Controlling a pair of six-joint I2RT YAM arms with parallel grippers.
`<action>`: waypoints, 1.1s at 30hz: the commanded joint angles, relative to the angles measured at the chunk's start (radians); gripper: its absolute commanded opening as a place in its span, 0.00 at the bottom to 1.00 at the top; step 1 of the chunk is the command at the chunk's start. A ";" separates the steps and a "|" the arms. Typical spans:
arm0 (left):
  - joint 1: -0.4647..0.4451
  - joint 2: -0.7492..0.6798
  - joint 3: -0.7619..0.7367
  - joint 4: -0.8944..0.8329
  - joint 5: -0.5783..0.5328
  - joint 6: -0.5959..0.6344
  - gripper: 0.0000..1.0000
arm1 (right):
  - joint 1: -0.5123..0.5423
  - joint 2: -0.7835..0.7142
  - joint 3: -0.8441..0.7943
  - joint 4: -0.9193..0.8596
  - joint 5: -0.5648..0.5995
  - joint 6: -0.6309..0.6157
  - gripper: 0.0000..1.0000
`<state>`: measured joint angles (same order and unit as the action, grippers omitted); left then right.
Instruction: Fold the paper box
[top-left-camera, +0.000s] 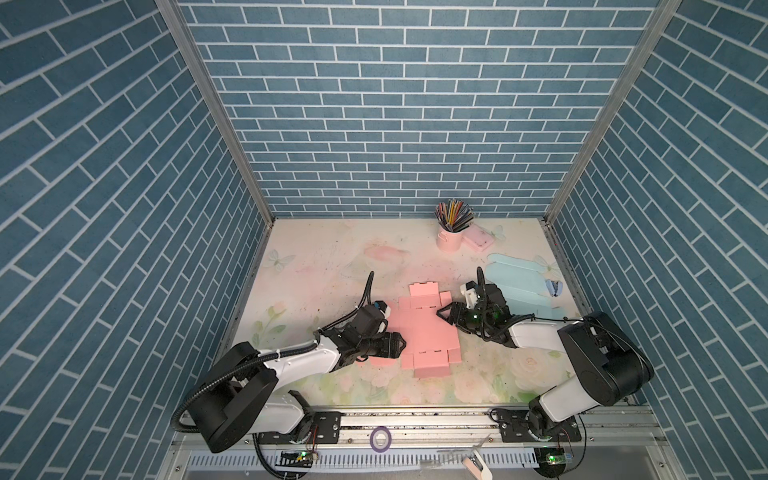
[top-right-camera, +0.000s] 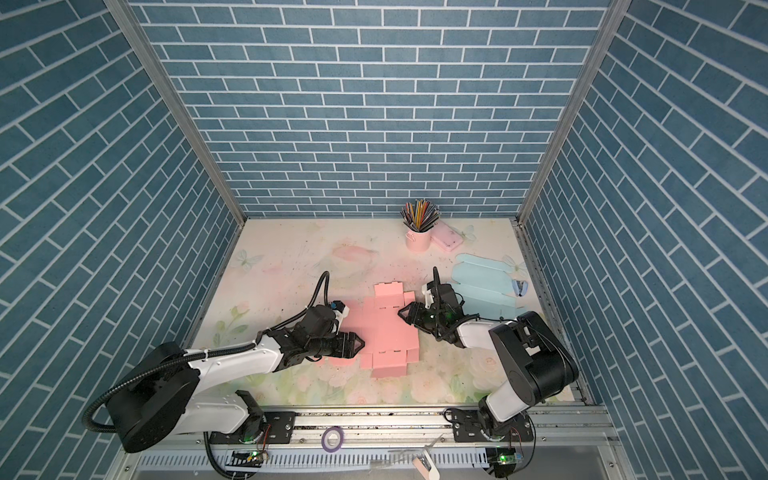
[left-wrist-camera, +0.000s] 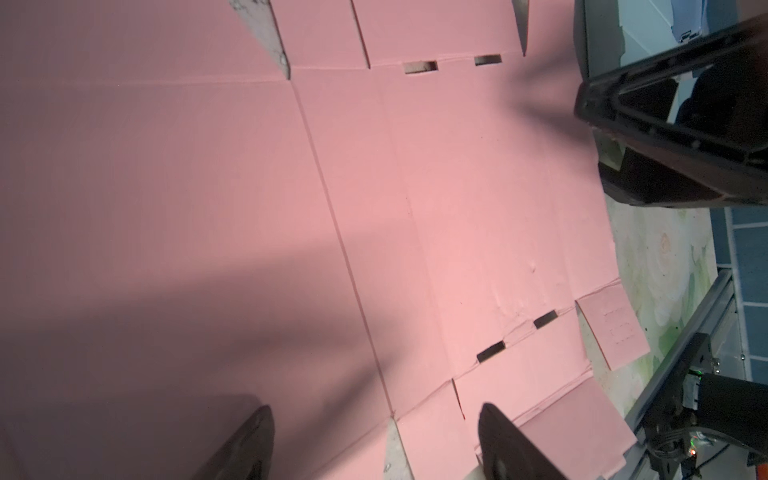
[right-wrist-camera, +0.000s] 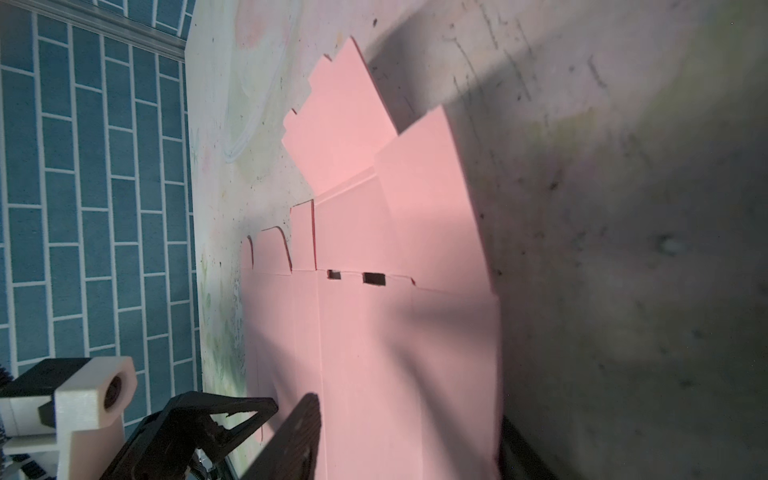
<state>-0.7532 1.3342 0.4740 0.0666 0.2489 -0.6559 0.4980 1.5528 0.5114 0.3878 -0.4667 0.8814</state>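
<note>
Paper box (top-left-camera: 428, 332), one; blue sheet (top-left-camera: 519, 286), one

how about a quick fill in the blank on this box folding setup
1. The flat box cutout at which the left gripper and right gripper point is ____ in colour.
2. The pink cup at the back holds coloured ____.
3. The second flat cutout, further right in both top views, is light ____.
Missing words: pink; pencils; blue
</note>
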 joint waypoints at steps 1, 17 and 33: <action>-0.003 0.016 -0.026 -0.004 -0.057 -0.031 0.78 | -0.004 -0.017 -0.024 -0.046 0.013 -0.027 0.58; -0.007 -0.002 -0.097 0.084 -0.054 -0.052 0.78 | -0.005 -0.107 -0.112 -0.020 0.019 0.005 0.32; -0.024 -0.020 -0.112 0.100 -0.064 -0.061 0.78 | -0.003 -0.171 -0.145 -0.047 0.046 -0.005 0.18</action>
<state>-0.7704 1.3170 0.3916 0.2276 0.2066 -0.7010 0.4961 1.4033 0.3786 0.3653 -0.4408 0.8749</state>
